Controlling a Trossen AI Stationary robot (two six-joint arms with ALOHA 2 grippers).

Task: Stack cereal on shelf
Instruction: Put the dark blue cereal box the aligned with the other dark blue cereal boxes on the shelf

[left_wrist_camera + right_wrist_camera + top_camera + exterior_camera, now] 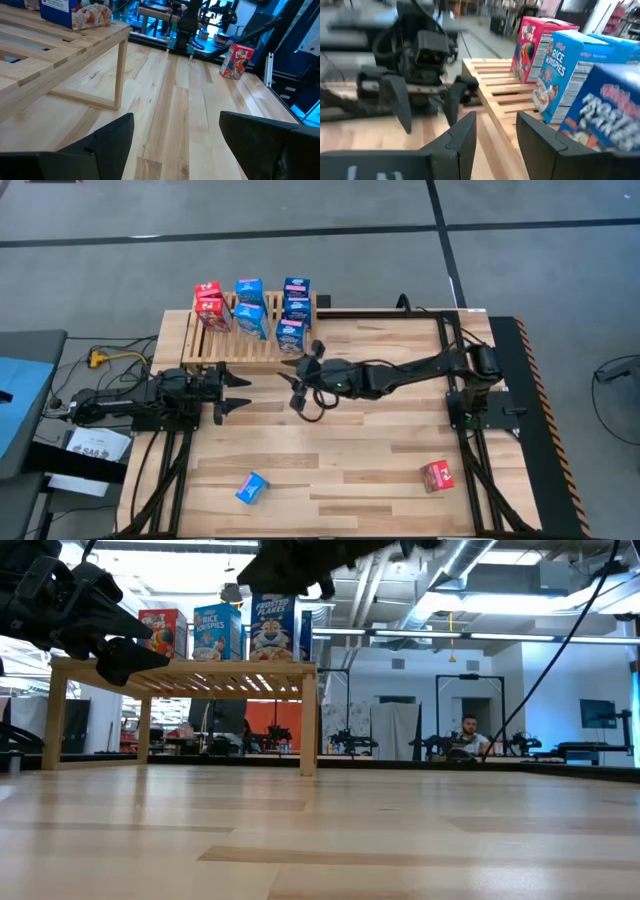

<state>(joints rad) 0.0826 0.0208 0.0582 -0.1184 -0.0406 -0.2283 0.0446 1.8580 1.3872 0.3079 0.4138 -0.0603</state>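
1. Cereal, on the shelf (pixel 215 345): two red boxes (pixel 210 305) at one end, blue boxes (pixel 249 307) in the middle, more blue boxes (pixel 293 312) at the other end. All stand upright on the slats.
2. Cereal, loose on the table (pixel 350 460): one blue box (pixel 252 488) lying near the front edge; one red box (pixel 437 475) near the front right side, well apart from it.
3. My right hand (pixel 305 370): empty, fingers parted, in the air just in front of the shelf's right end.
4. My left hand (pixel 232 394): empty, fingers spread, just in front of the shelf's left part.
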